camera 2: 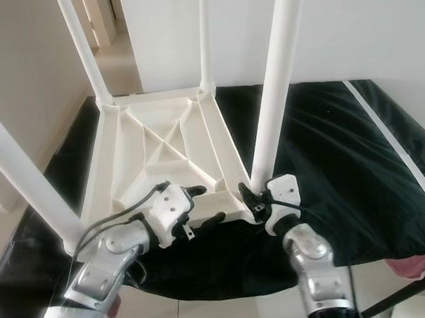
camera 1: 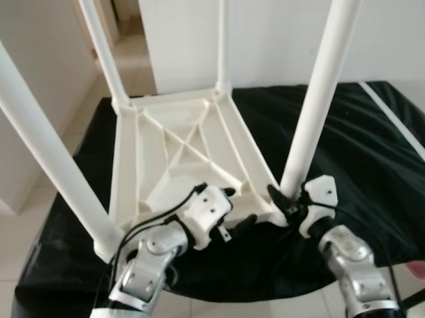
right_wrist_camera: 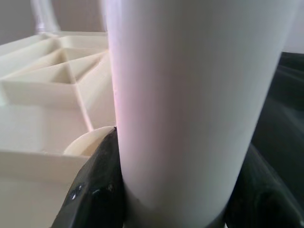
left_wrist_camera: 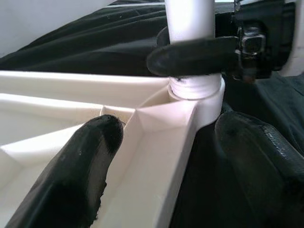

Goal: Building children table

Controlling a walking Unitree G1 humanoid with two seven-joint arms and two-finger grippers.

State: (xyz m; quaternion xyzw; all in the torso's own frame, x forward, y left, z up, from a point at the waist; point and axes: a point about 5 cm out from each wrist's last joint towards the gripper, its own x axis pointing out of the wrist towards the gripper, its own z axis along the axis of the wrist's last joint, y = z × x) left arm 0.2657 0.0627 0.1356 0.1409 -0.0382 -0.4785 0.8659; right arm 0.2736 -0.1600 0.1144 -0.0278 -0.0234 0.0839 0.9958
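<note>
Fingers of the right gripper (camera 1: 287, 200) are closed around the base of the near right leg (camera 1: 315, 110), at about 5 o'clock in the left eye view, where this leg enters its corner socket. The white table top (camera 1: 172, 155) lies upside down on a black cloth (camera 1: 359, 147), with four white legs standing up from its corners. The left gripper (camera 1: 236, 208) is at 6 o'clock, its fingers spread apart over the near edge rail of the table top, one above and one below. In the left wrist view, the two black fingers (left_wrist_camera: 71, 185) stand wide on both sides of the white rail, and beyond them the right gripper's finger wraps the leg just above the socket. In the right wrist view, the leg is very close between both fingers (right_wrist_camera: 95, 190), touching them.
</note>
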